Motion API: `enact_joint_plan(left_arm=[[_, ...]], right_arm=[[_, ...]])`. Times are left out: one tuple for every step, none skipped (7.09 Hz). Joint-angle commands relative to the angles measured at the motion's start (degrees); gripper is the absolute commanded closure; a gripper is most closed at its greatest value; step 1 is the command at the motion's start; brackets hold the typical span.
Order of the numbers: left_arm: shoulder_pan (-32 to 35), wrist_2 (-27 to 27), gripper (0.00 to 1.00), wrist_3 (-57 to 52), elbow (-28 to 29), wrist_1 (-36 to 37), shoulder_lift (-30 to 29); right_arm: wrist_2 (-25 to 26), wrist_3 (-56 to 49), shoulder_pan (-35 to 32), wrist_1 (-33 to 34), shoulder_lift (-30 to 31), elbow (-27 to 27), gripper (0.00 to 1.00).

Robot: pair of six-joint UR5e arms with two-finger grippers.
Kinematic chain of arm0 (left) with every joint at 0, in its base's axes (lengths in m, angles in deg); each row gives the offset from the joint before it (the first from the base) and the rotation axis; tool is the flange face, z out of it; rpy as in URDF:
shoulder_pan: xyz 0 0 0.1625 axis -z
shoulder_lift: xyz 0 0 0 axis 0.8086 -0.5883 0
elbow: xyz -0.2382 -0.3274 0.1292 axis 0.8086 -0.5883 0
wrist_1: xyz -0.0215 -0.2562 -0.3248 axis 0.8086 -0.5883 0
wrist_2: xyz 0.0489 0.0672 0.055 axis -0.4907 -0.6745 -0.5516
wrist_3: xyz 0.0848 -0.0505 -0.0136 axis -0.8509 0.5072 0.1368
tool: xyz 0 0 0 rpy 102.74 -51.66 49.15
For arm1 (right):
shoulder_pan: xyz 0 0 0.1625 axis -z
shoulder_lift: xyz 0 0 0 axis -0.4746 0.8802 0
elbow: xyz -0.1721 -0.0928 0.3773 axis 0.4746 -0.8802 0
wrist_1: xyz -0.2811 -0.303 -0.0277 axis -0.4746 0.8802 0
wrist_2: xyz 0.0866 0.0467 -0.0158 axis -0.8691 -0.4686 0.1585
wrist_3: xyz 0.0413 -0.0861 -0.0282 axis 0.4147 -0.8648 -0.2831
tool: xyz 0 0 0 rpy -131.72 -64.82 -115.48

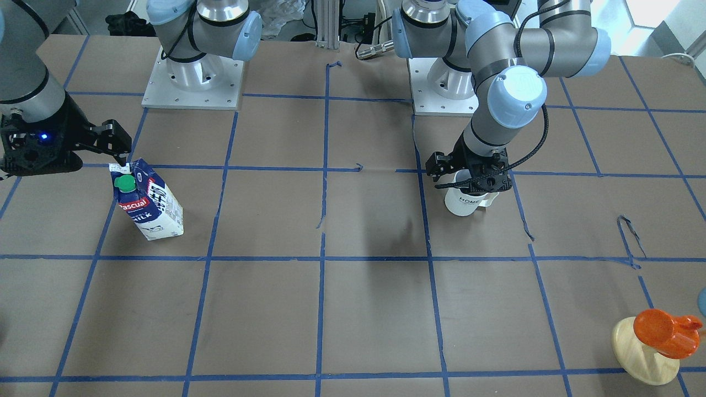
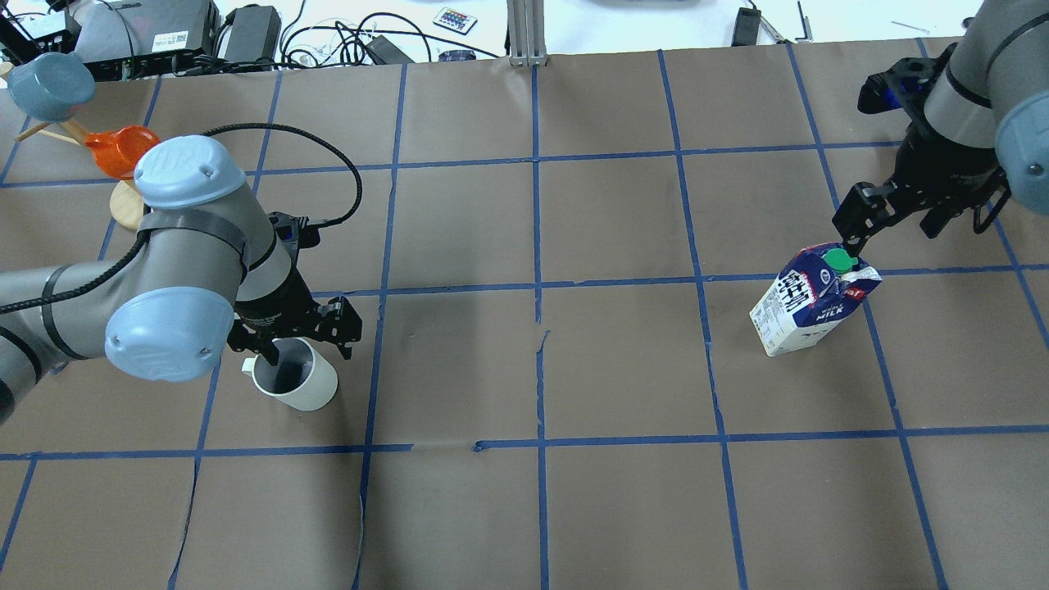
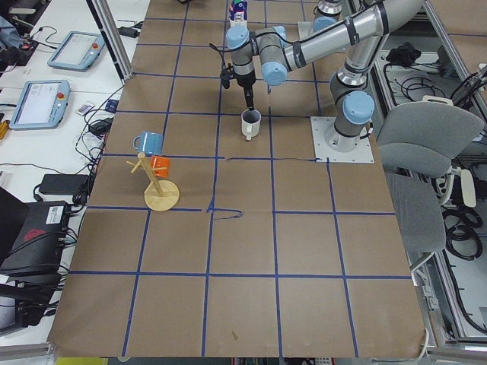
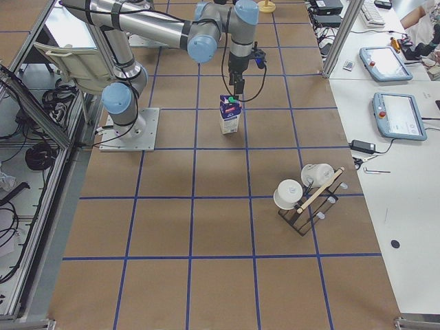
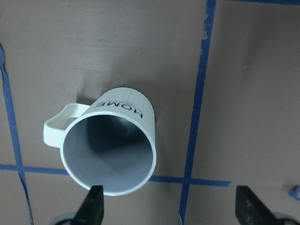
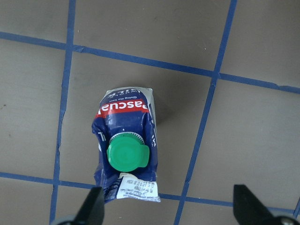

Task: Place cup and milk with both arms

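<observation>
Orange cup point(image 1: 659, 325) on wooden stand point(image 1: 640, 353) nearest front camera, at counter point(image 1: 375, 314) corner, well apart from both arms. Under left claw point(image 5: 171, 208): white cup point(image 5: 110, 154), upright on counter, handle out to side. Left claw spread wide, one fingertip at cup rim, other well clear. Robot's right side: milk point(image 6: 124, 154) standing on counter, green cap up. Right claw point(image 6: 171, 206) hangs above it, spread wide, gripping nothing, one fingertip just beside carton's top ridge.

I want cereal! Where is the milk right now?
In the overhead view, the milk stands on the right side of the table, just below the right gripper, far across from the cup on the left.
</observation>
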Motion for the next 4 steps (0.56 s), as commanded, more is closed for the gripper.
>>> enact_joint_plan(left_arm=[[-0.10, -0.05, 0.34, -0.05, -1.17, 2.64, -2.16], [-0.19, -0.14, 0.77, -0.22, -1.00, 2.64, -2.51], [-0.19, -0.14, 1.00, -0.05, -0.73, 2.64, -2.69], [-0.19, -0.14, 1.00, -0.05, -0.64, 2.73, -2.69]], right_arm=[[-4.44, 2.91, 0.58, 3.00, 0.01, 1.17, 0.00], [-6.82, 5.30, 0.31, 2.74, -0.07, 1.60, 0.00], [-6.24, 4.80, -0.73, 3.00, -0.16, 4.04, 0.00], [-6.06, 4.97, -1.09, 5.52, -0.16, 6.85, 0.00]])
